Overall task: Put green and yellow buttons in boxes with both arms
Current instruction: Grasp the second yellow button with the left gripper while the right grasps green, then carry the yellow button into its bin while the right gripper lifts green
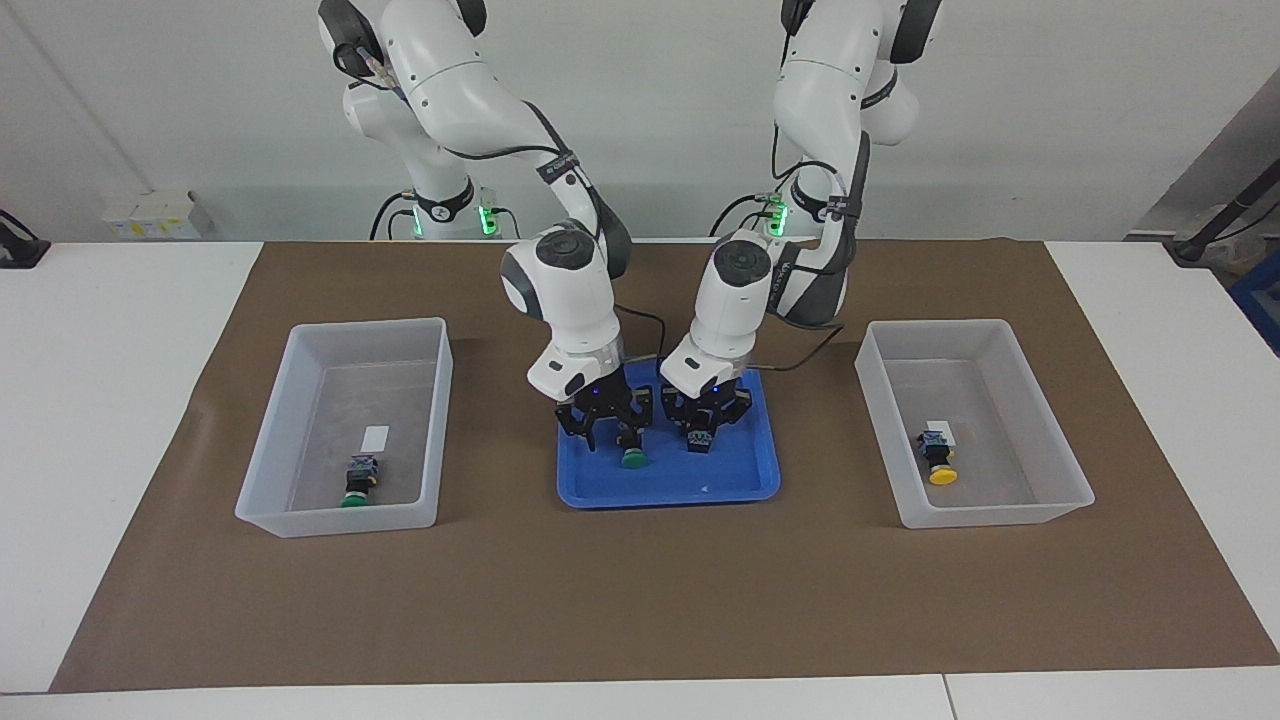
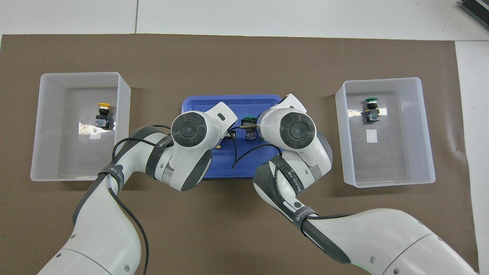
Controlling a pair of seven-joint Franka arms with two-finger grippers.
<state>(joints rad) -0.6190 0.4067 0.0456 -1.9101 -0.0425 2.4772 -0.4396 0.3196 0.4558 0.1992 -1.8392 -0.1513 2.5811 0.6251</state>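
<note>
Overhead, both wrists cover most of the blue tray [image 1: 735, 488]; only the green button [image 1: 632, 459] there shows clearly, and a sliver of yellow [image 2: 218, 146] peeks from under the left wrist. Facing view: the right claw [image 1: 604, 436] is down in the tray with its jaws spread around the green button's black body; grip cannot be confirmed. The left claw [image 1: 702, 435] sits on a dark button body [image 1: 701, 440], cap hidden; jaw state unreadable. One box [image 1: 300, 500] toward the right arm's end holds a second green button [image 1: 356, 486]; the other box [image 1: 1040, 510] holds a yellow button [image 1: 938, 464]. Brown mat [image 1: 640, 600] lies bare nearer the surface edge.
</note>
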